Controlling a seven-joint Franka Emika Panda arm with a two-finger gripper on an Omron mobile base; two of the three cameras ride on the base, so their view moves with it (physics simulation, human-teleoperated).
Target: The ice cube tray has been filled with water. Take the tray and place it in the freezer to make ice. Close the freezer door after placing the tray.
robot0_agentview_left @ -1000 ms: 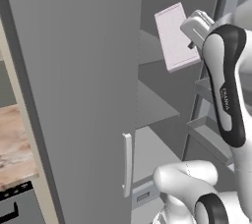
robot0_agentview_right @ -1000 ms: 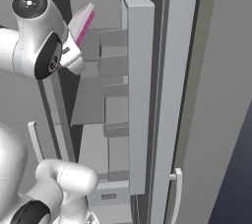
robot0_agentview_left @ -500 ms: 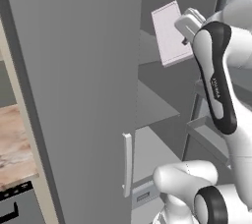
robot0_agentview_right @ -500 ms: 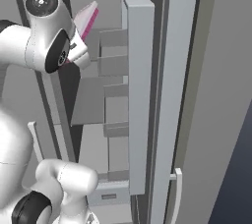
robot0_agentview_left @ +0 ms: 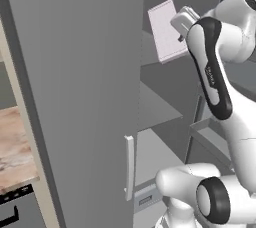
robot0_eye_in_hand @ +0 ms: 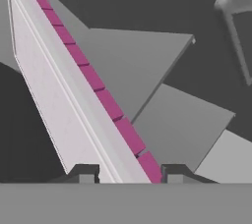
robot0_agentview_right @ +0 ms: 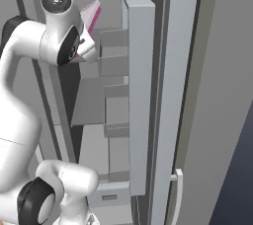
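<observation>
The ice cube tray is a pale lavender slab with a pink edge. It hangs steeply tilted in the upper part of the open freezer, above a grey shelf. My gripper is shut on the tray's near end. In the right base view the tray sticks up beside the gripper. The hand view looks along the tray, which runs from between the gripper and its dark fingertips up to the top left. The freezer door stands open to the right, bins facing inward.
A wide grey door with a pale handle stands left of the compartment. Door bins jut toward the arm. A drawer sits low in the cabinet. A pinkish counter lies at the far left.
The arm has reached forward and lifted a little. The tray sits slightly higher and deeper in the freezer compartment. The grip on it is unchanged.
</observation>
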